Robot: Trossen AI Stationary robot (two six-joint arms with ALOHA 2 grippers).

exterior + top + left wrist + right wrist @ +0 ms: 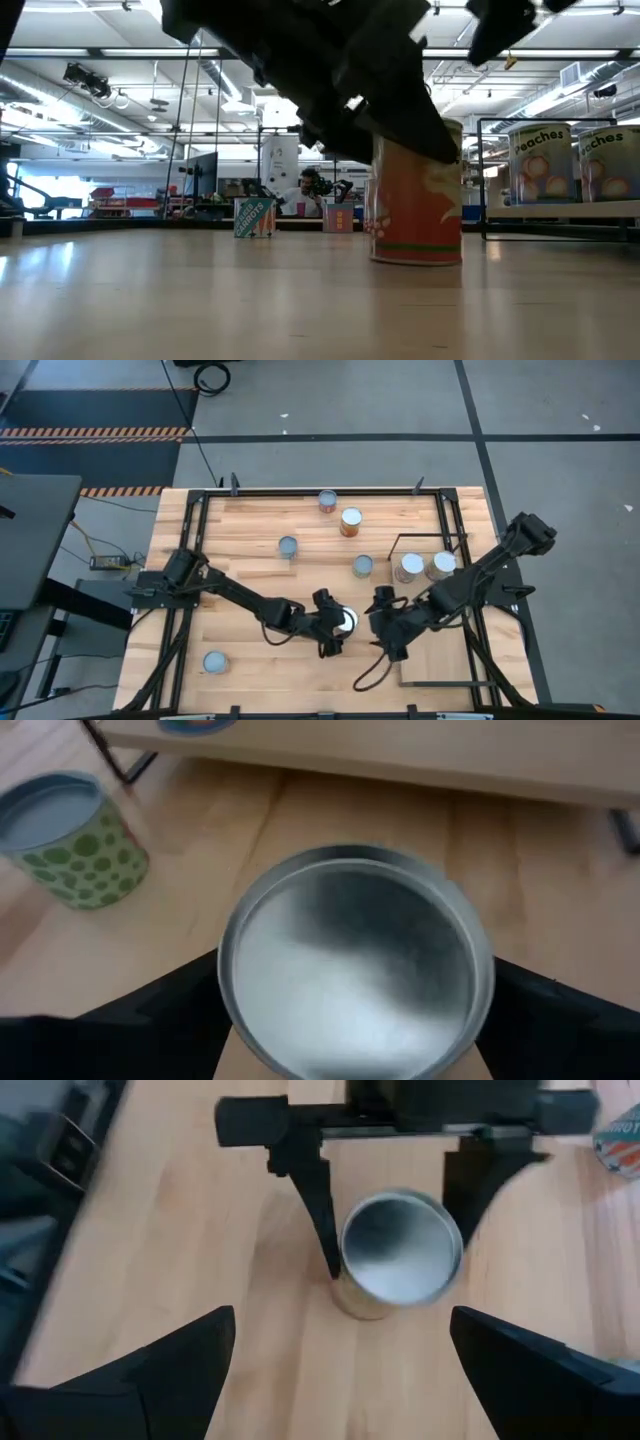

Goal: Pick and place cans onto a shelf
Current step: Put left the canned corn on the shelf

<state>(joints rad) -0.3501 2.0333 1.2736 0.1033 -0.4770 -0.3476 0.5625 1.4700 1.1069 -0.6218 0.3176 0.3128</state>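
Observation:
A can with an orange label and a silvery top [346, 620] stands on the tabletop near the middle. It also shows in the low view [416, 205]. My left gripper [336, 626] is opening around it. My right gripper [386, 624] is open and empty just to the can's right, facing it, and its wrist view looks at the can [400, 1248] between its spread fingers [190, 1360]. The shelf [436, 660] lies at the right, with two cans [408, 567] [440, 564] at its far end. My left gripper straddles the can's side wall just under the top rim [340, 1265], one finger on each side [318, 1200] [468, 1185]. The fingers come slanting down from the table's left. The can stands upright with its bottom on the table [416, 260].
Loose cans stand at the far middle [328, 500] [350, 521], at the middle [288, 546] [363, 566] and at the near left [214, 662]. A green-dotted can [70, 840] shows in the left wrist view. The shelf's black wire frame [400, 540] rises at the right.

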